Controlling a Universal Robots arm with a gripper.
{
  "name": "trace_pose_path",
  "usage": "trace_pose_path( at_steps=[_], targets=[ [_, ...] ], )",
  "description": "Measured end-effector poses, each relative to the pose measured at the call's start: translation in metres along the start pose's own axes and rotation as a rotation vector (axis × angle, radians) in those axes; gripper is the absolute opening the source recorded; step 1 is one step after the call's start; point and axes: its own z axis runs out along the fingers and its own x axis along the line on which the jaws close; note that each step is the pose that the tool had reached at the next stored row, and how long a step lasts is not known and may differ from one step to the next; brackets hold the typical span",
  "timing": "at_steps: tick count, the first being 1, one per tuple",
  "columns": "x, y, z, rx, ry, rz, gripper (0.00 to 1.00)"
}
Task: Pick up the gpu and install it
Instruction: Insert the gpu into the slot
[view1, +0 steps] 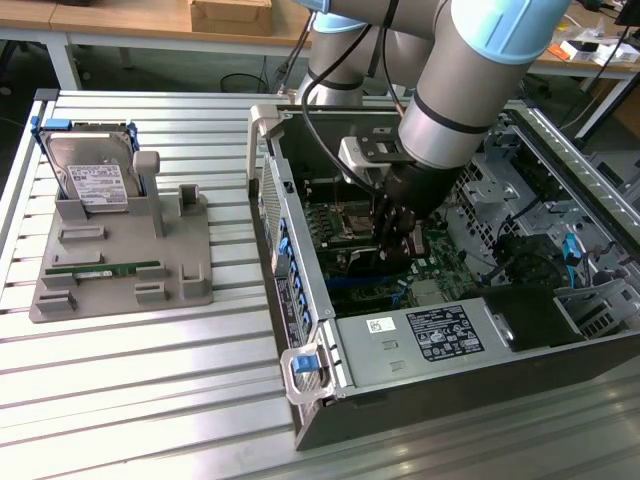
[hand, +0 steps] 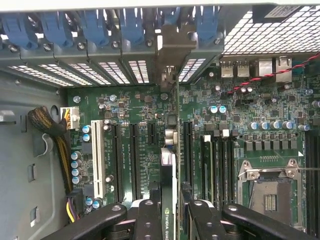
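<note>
**Card held on edge inside the computer case**

The black two-fingered claw (hand: 171, 216) is partly closed, its fingers (hand: 148, 217) clamped on either face of the thin dark gpu (hand: 170, 170). The card stands on edge over the green motherboard (hand: 135, 100), among the long black expansion slots (hand: 134, 160). Its silver metal bracket (hand: 171, 47) lies against the case's rear wall, beneath the blue retaining clips (hand: 95, 25). Whether its lower edge sits in a slot, I cannot tell. The open grey metal computer case (view1: 300, 300) rests on the ribbed aluminium tabletop (view1: 150, 380).
</note>
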Motion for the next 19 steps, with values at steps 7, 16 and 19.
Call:
trace_pose_path(
  at_steps=[7,16,19],
  targets=[
    [-0.0009,0.0002,0.0015,0.0000,0.0001,-0.001,0.26],
    [-0.0019,0.0016,0.0029,0.0004,-0.0015,-0.002,0.26],
    [-0.0019,0.0015,0.0038,0.0004,-0.0024,-0.002,0.26]
  ],
)
